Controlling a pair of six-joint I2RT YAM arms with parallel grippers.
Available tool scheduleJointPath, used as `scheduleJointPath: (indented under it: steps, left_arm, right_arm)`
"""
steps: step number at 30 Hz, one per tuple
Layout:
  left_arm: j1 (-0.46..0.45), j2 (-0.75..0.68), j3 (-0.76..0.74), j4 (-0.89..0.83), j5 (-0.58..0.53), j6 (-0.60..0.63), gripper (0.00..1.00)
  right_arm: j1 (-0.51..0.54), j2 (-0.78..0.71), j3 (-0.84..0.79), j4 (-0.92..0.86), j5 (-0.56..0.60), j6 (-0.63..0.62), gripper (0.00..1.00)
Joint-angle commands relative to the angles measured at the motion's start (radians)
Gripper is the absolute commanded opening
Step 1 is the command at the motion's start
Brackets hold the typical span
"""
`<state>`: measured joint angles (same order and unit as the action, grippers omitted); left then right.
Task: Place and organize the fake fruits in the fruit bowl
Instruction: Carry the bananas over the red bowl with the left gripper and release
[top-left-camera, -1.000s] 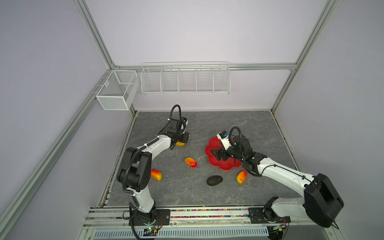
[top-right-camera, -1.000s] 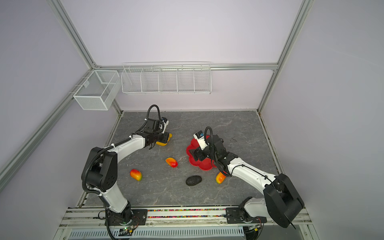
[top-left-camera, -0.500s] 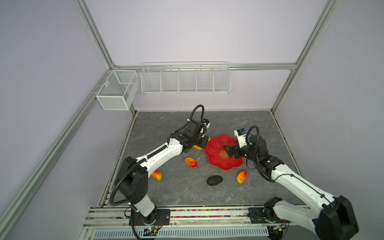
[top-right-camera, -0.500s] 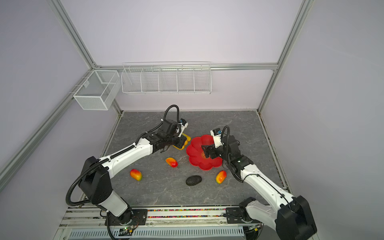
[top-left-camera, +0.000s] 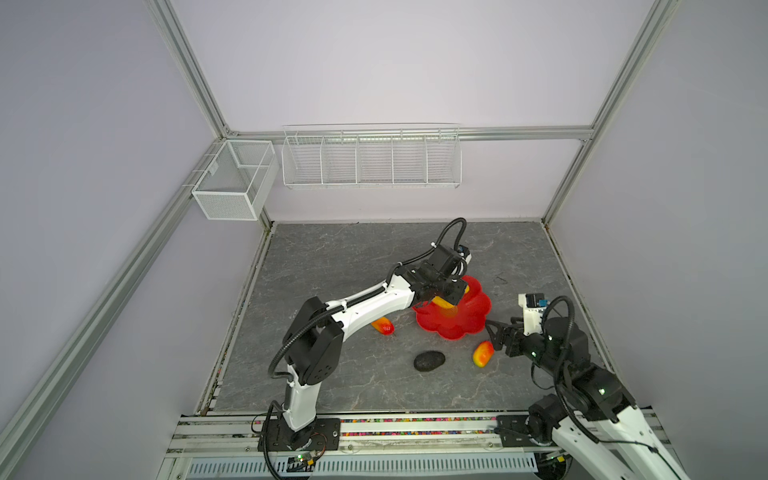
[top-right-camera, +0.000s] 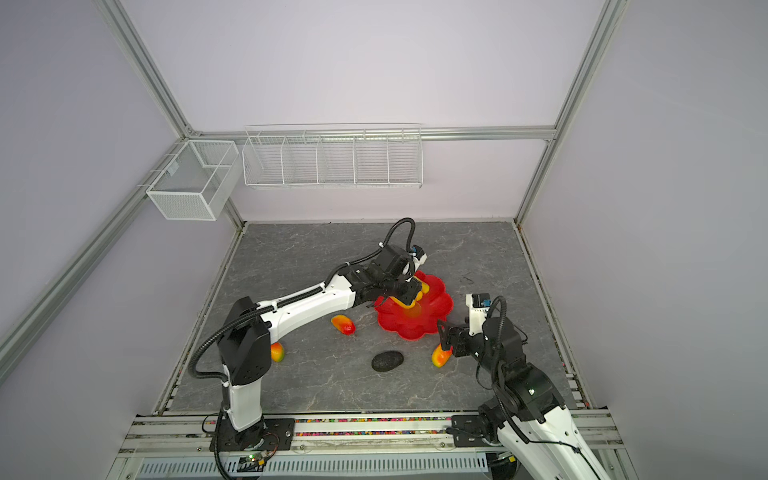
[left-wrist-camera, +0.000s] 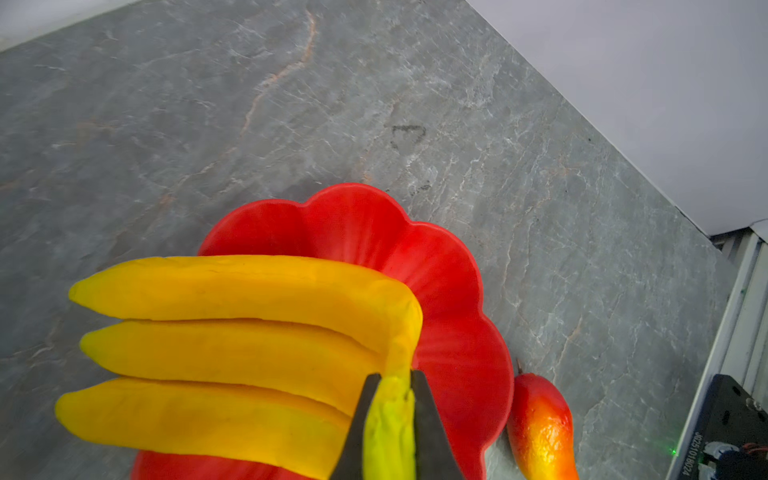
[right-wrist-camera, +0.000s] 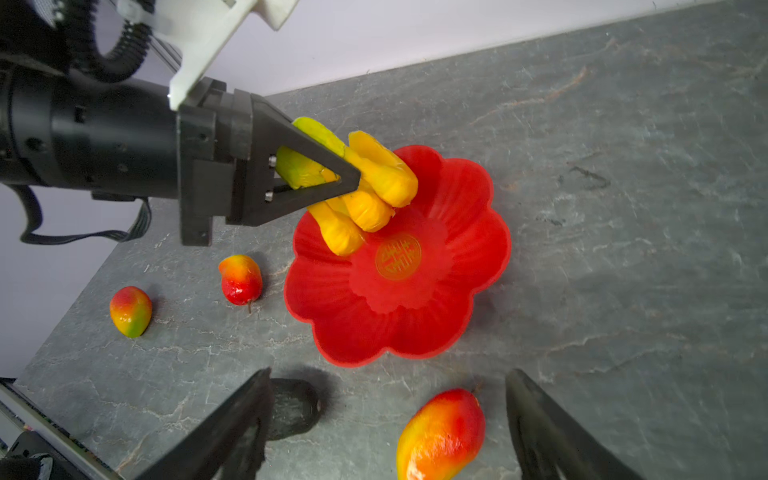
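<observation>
We see left end effector (right-wrist-camera: 351, 179) clamped on banana bunch (left-wrist-camera: 232, 340) over bowl (right-wrist-camera: 399, 328); right end effector (right-wrist-camera: 388, 376) apart near mango (right-wrist-camera: 440, 432), avocado (right-wrist-camera: 295, 407).

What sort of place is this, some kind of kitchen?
Probably a robotics test cell: plain walls in an aluminium frame, two robot arms bolted to a front rail, and fake fruit, like the banana bunch held over a red bowl.
</observation>
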<state>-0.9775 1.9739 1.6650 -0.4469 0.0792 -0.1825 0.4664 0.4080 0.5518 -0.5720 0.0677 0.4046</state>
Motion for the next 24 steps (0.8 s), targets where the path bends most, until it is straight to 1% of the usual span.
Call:
scheduleJointPath:
  steps: [1,9,14,15,17,19,22,24]
  left_arm:
    - [-0.024,0.053,0.085,-0.072,0.014,-0.024,0.00]
    - [-0.040,0.125,0.098,-0.035,0.078,-0.069,0.00]
    - [-0.052,0.141,0.089,-0.023,0.084,-0.083,0.00]
    - [-0.052,0.140,0.085,-0.020,0.085,-0.082,0.03]
    - [-0.053,0.131,0.073,-0.007,0.085,-0.084,0.17]
    - [-0.053,0.117,0.064,0.000,0.082,-0.083,0.28]
    - [-0.053,0.078,0.052,0.008,0.071,-0.071,0.39]
    - [-0.053,0.048,0.052,-0.008,0.056,-0.054,0.44]
  right_arm:
    - [-0.002,-0.025,-0.016,-0.094,0.042,0.087,0.89]
    - [-0.001,0.053,-0.007,-0.112,0.044,0.098,0.89]
    - [0.000,0.037,-0.019,-0.113,0.048,0.107,0.89]
    - [0.000,0.034,-0.020,-0.114,0.049,0.109,0.89]
    - [0.000,0.029,-0.022,-0.112,0.051,0.111,0.89]
    - [0.000,0.036,-0.021,-0.112,0.053,0.109,0.89]
    - [-0.001,0.048,-0.017,-0.108,0.050,0.104,0.89]
    - [0.000,0.056,-0.011,-0.104,0.050,0.095,0.88]
